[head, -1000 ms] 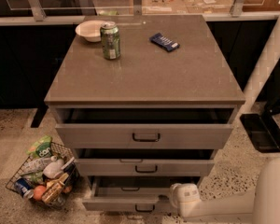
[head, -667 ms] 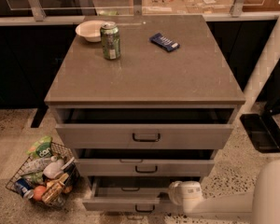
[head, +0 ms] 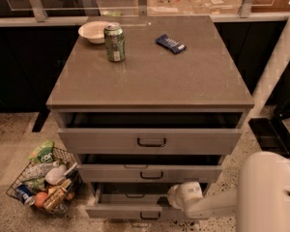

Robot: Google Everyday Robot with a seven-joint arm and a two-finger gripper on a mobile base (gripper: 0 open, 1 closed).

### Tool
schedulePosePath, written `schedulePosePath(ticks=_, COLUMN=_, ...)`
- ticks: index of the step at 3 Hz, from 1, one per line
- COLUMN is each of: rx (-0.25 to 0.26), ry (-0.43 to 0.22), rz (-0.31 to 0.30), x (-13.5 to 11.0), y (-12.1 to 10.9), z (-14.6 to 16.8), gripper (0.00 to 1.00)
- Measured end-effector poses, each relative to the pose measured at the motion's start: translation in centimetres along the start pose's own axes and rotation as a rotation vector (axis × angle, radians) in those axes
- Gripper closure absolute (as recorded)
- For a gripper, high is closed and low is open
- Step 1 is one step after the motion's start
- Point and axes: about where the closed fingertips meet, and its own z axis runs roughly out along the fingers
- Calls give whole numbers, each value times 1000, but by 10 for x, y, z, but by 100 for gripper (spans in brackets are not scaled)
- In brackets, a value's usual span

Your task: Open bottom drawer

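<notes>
Three drawers sit in the grey-beige cabinet, each with one small black bar handle, and all three stand out from the carcass by some amount. On the top there is one white bowl, one green can standing upright just beside it, and one blue packet lying flat further right. One wire basket sits on the speckled floor to the left, stuffed with groceries (too jumbled to count). The bottom drawer is lowest and nearest the floor, pulled out further than the two above it, with a strip of plain grey inside showing behind its flat front. Its handle sits at the centre, close to the lower edge of the view. The gripper is a pale rounded lump at the right end of that drawer, on a white arm coming in from the lower right. It is shut; whether it is gripping anything, I cannot tell.
</notes>
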Motion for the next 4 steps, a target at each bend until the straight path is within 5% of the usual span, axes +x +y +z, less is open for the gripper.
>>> schedulePosePath(ticks=2, rx=-143, ry=36, rz=-89, x=-10, y=49, z=10, gripper=100)
schedulePosePath(ticks=4, rx=-196, ry=74, rz=-40, x=-1, y=80, z=-5, gripper=100)
